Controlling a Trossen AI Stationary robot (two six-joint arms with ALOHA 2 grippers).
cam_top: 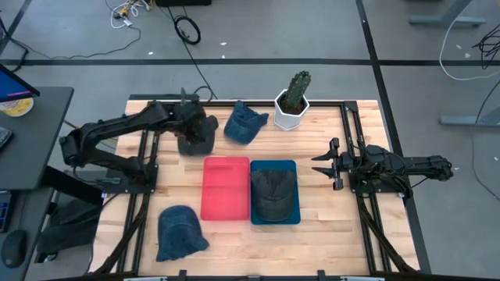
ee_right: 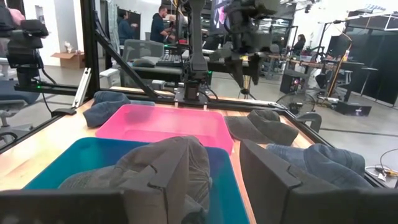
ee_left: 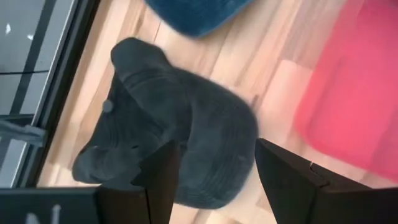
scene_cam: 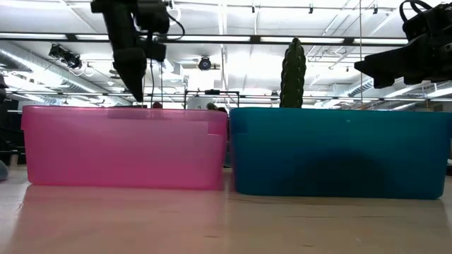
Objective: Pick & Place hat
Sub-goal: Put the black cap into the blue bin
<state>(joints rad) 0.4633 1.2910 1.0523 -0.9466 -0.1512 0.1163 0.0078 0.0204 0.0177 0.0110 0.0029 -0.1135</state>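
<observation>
A dark grey corduroy hat (cam_top: 197, 144) (ee_left: 186, 134) lies flat on the table near its far left. My left gripper (cam_top: 194, 129) (ee_left: 214, 177) (scene_cam: 135, 88) hangs over it, pointing down, fingers open on either side of the crown; I see no touch. A blue hat (cam_top: 245, 125) (ee_left: 196, 15) lies just right of the grey one. Another blue hat (cam_top: 180, 232) lies at the near left. A second grey hat (cam_top: 273, 191) (ee_right: 161, 162) sits in the teal bin (cam_top: 294, 165). My right gripper (cam_top: 326, 166) (ee_right: 217, 180) waits open, right of the teal bin.
A pink bin (cam_top: 226, 187) (scene_cam: 123, 144) stands beside the teal bin (scene_cam: 339, 152) at mid-table. A cactus in a white pot (cam_top: 293, 105) stands at the far edge. Black frame rails (cam_top: 141, 156) run along both table sides. People move in the room beyond.
</observation>
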